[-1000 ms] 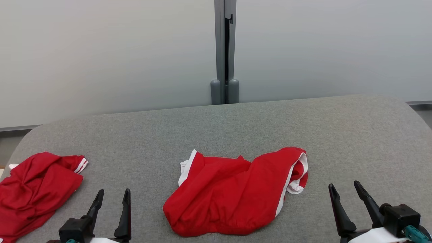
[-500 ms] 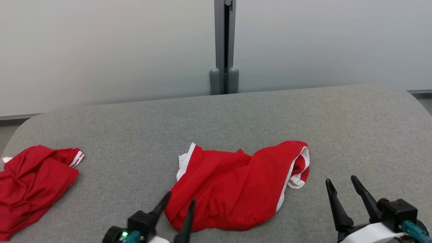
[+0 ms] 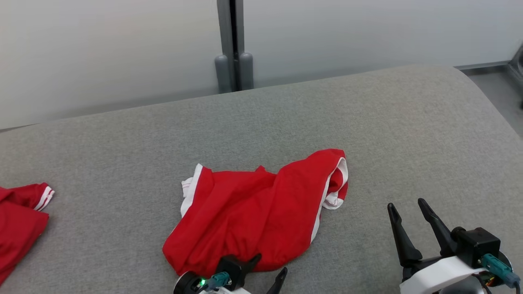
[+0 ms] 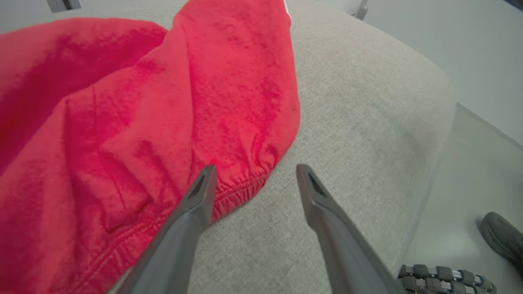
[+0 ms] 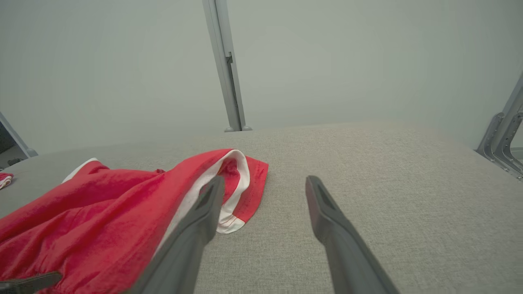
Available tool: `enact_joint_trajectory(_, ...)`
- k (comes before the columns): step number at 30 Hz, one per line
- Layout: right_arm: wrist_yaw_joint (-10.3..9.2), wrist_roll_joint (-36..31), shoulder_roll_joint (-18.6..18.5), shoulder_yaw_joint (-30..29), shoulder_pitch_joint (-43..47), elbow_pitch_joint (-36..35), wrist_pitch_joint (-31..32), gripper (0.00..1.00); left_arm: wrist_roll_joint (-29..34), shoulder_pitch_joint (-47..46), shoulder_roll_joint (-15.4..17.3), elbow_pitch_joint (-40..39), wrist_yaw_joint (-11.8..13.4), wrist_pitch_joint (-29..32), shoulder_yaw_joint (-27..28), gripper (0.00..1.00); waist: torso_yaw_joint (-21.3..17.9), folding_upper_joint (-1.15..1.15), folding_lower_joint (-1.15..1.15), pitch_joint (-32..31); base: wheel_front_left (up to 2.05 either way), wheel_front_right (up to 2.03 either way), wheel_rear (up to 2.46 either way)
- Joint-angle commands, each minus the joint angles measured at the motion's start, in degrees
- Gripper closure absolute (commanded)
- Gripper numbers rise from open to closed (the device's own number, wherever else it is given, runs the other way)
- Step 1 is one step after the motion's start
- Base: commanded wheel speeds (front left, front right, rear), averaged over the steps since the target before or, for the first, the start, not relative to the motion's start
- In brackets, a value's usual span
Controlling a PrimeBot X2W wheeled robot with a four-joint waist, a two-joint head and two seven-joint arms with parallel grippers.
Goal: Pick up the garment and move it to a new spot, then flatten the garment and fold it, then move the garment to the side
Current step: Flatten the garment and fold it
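Observation:
The garment [image 3: 253, 216], red shorts with white trim, lies crumpled in the middle of the grey padded table [image 3: 388, 122]. My left gripper [image 3: 270, 263] stands open at the garment's near edge. In the left wrist view the left gripper [image 4: 255, 168] has one fingertip over the elastic waistband of the garment [image 4: 143, 102] and the other over bare table. My right gripper [image 3: 405, 203] is open, off to the right of the shorts and apart from them. In the right wrist view the right gripper [image 5: 265, 179] points past the white-edged leg opening of the garment [image 5: 122, 216].
A second red garment [image 3: 20, 216] lies at the table's left edge. A grey post [image 3: 233, 45] stands against the pale wall behind the table. Past the table's right edge, on the floor, are a dark shoe [image 4: 502, 237] and a linked cable chain [image 4: 445, 277].
The head camera has swung, shifting the whole picture left. My left gripper has moved right, from bare table to the near hem of the shorts. The right gripper has stayed open and barely moved.

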Motion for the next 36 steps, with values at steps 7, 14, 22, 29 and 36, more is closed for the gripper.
enact_joint_trajectory(7, 0.0, 0.8, -0.1, -0.3, -1.9, 1.5, -1.6, 0.0, -2.9, -5.1, 0.1, 7.5, 0.9, -0.6, -2.1, 1.0, -3.8, 0.0, 0.0, 3.0, 0.0, 0.0, 0.0)
enact_joint_trajectory(14, 0.0, 0.8, 0.1, -1.2, -2.2, 2.5, -2.3, 0.0, -8.1, -5.6, 0.1, 5.0, -0.2, -0.8, -0.5, 1.0, -3.1, 0.0, 0.0, 2.9, 0.0, 0.0, 0.0)
enact_joint_trajectory(22, 0.0, 0.4, 0.8, -2.7, -1.6, 2.6, -2.7, 0.0, -9.7, -2.9, 7.1, -9.6, 2.4, 6.6, 1.6, 1.0, 1.0, 0.0, 0.0, 2.6, 0.0, 0.0, 0.0)
enact_joint_trajectory(29, 0.0, 0.3, 1.0, -3.4, -2.1, 2.4, -2.9, 0.0, -10.7, 0.6, 14.7, -24.4, 7.5, 12.7, 5.8, 1.0, 3.7, 0.0, 0.0, 3.0, 0.0, 0.0, 0.0)
enact_joint_trajectory(36, 0.0, 0.3, 1.0, -3.2, -3.0, 2.2, -2.8, 0.0, -12.4, -0.1, 18.6, -28.9, 9.5, 14.8, 10.0, 1.0, 4.2, 0.0, 0.0, 4.0, 0.0, 0.0, 0.0)
